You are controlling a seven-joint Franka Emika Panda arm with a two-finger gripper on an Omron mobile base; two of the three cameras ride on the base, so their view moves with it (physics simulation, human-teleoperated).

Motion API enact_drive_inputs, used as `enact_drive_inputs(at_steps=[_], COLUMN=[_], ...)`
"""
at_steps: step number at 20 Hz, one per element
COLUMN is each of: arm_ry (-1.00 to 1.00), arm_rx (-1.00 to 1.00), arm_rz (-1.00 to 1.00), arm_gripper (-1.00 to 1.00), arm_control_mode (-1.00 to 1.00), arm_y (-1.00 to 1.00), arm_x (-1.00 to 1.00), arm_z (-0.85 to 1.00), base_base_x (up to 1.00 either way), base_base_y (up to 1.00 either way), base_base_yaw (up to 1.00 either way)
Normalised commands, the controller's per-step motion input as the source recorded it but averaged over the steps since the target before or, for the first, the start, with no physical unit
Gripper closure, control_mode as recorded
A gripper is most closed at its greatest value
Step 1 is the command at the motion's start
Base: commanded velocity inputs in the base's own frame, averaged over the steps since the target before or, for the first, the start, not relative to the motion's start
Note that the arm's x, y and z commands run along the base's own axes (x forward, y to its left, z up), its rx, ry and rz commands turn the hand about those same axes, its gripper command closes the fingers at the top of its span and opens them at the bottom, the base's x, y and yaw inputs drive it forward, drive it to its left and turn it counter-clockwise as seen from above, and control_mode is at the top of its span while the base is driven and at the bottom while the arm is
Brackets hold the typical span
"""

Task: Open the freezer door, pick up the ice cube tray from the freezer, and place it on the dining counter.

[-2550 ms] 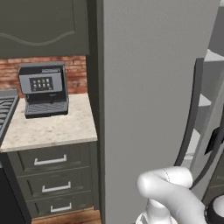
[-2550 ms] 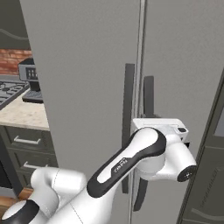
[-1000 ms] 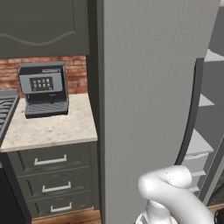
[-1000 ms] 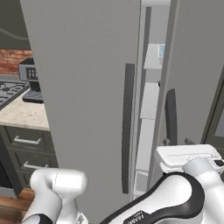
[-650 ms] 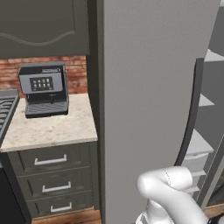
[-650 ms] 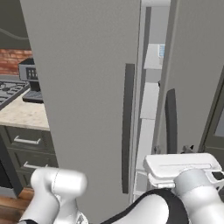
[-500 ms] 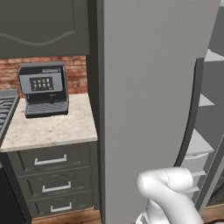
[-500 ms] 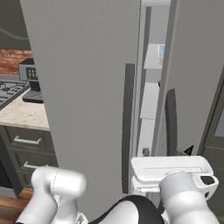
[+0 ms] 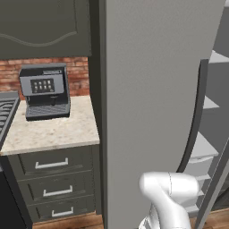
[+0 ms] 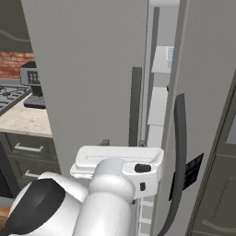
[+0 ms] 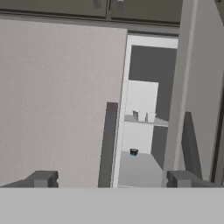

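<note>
The freezer door [image 10: 203, 92] is the right-hand light-grey panel, standing ajar, with its dark curved handle [image 10: 179, 152]. Through the gap I see the freezer's pale shelves [image 10: 159, 106]. A small light-blue piece on an upper shelf looks like the ice cube tray [image 10: 171, 54], pale and small in the hand view [image 11: 144, 116]. My gripper [image 11: 111, 179] is open and holds nothing, a little back from the gap between the two handles. The white hand [image 10: 120, 159] hangs low before the doors. The dining counter is out of view.
The left fridge door [image 9: 152, 89] stays shut, its dark handle [image 11: 107, 144] beside the gap. A small dark cup [image 11: 134, 152] sits on a lower shelf. At left, a coffee machine [image 9: 44, 91] stands on a short beige top [image 9: 49, 132] over drawers. Dark cabinets run above.
The freezer door has swung from shut to ajar. In the last second my jaws widened off its handle and the hand slid left, in front of the gap.
</note>
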Motion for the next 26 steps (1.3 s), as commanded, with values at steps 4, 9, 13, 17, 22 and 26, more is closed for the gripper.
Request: enact_drive_inputs(at_steps=[4,9,13,17,22,26], arm_ry=[0.0,-0.01,-0.03,0.0,0.0,0.0], arm_rx=[-0.16,-0.05,-0.03,0.0,0.0,0.04], arm_rz=[-0.36,-0.43,-0.49,-0.53,-0.53,-0.44], arm_gripper=[-1.0,-1.0,-1.0,-1.0,-1.0,-1.0], arm_control_mode=[-1.0,-1.0,-1.0,-1.0,-1.0,-1.0], arm_y=[1.0,0.7,0.46,0.04,0.0,-0.14], arm_x=[0.35,0.43,0.35,0.33,0.32,0.28], arm_z=[0.15,0.02,0.0,0.0,0.0,-0.01], base_base_x=[0.0,0.0,0.0,0.0,0.0,0.0], base_base_y=[0.0,0.0,0.0,0.0,0.0,0.0], base_base_yaw=[0.0,0.0,0.0,0.0,0.0,0.0])
